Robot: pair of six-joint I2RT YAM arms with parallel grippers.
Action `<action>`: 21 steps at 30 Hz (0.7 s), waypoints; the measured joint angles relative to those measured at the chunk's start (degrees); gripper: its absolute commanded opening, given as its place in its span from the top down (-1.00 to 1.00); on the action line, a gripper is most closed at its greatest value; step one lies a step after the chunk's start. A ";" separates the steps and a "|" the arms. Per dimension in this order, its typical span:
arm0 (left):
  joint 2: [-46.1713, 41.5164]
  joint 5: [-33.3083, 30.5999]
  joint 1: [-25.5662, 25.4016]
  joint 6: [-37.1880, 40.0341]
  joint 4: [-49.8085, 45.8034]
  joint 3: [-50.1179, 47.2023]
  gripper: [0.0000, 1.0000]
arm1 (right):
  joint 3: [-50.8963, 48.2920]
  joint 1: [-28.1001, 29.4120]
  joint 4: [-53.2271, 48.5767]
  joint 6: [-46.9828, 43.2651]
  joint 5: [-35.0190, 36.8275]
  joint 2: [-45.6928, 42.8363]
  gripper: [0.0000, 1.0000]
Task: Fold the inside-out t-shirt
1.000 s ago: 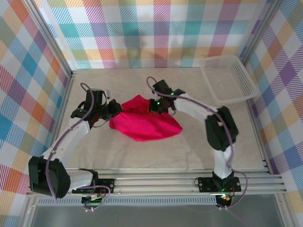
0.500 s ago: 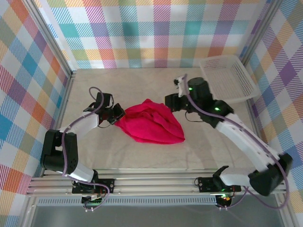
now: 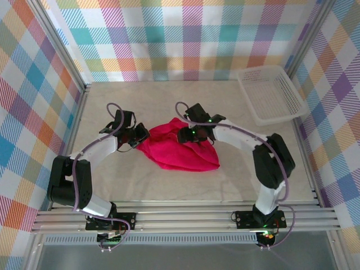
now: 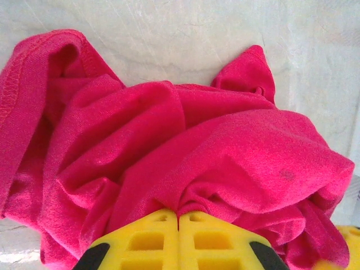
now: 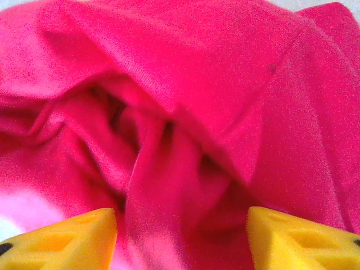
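The inside-out t-shirt [image 3: 181, 151] lies crumpled in a crimson heap at the middle of the table. My left gripper [image 3: 141, 136] is at the heap's left edge. In the left wrist view its yellow fingers [image 4: 152, 242] are shut together, with a fold of the t-shirt [image 4: 169, 146] pinched at their tips [image 4: 180, 215]. My right gripper [image 3: 189, 135] hangs over the heap's upper part. Its yellow fingertips [image 5: 73, 239] stand wide apart, open, with loose folds of the t-shirt [image 5: 185, 112] bunched in the gap [image 5: 181, 239].
A white mesh basket [image 3: 271, 93] sits at the back right corner of the table. Checked walls close in the back and both sides. Bare tabletop [image 3: 169, 185] stretches in front of the heap, toward the arm bases.
The right arm swung out to the right and has come back over the shirt, and its jaws have opened. The left gripper stays shut on the shirt's left edge.
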 measured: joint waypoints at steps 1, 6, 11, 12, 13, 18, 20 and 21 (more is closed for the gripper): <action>-0.28 -0.24 0.00 0.48 -0.11 0.00 1.00 | 1.73 -0.11 -0.74 -0.13 0.44 1.97 1.00; -1.86 -1.88 1.33 3.61 -3.85 0.02 1.00 | 6.58 -2.43 -6.32 -0.22 1.44 2.23 1.00; -1.99 -3.87 4.24 6.25 -6.58 0.79 1.00 | 9.84 -12.41 -13.40 0.15 -4.15 -11.54 1.00; -1.86 -4.28 4.44 6.69 -6.75 0.96 1.00 | 10.80 -14.25 -13.92 0.24 -5.64 -14.16 1.00; -1.66 -4.37 4.57 6.91 -6.84 1.18 1.00 | 11.72 -16.57 -14.25 0.37 -7.28 -17.03 1.00; -1.42 -4.00 4.61 7.65 -6.43 1.25 1.00 | 12.31 -18.40 -14.38 1.49 -17.49 -23.78 1.00; -1.70 -3.74 4.59 8.15 -6.29 1.25 1.00 | 10.99 -17.73 -13.92 1.70 -20.57 -23.28 1.00; -2.19 -3.56 4.57 8.41 -6.36 1.25 0.85 | 10.05 -17.55 -13.84 1.68 -21.55 -22.69 1.00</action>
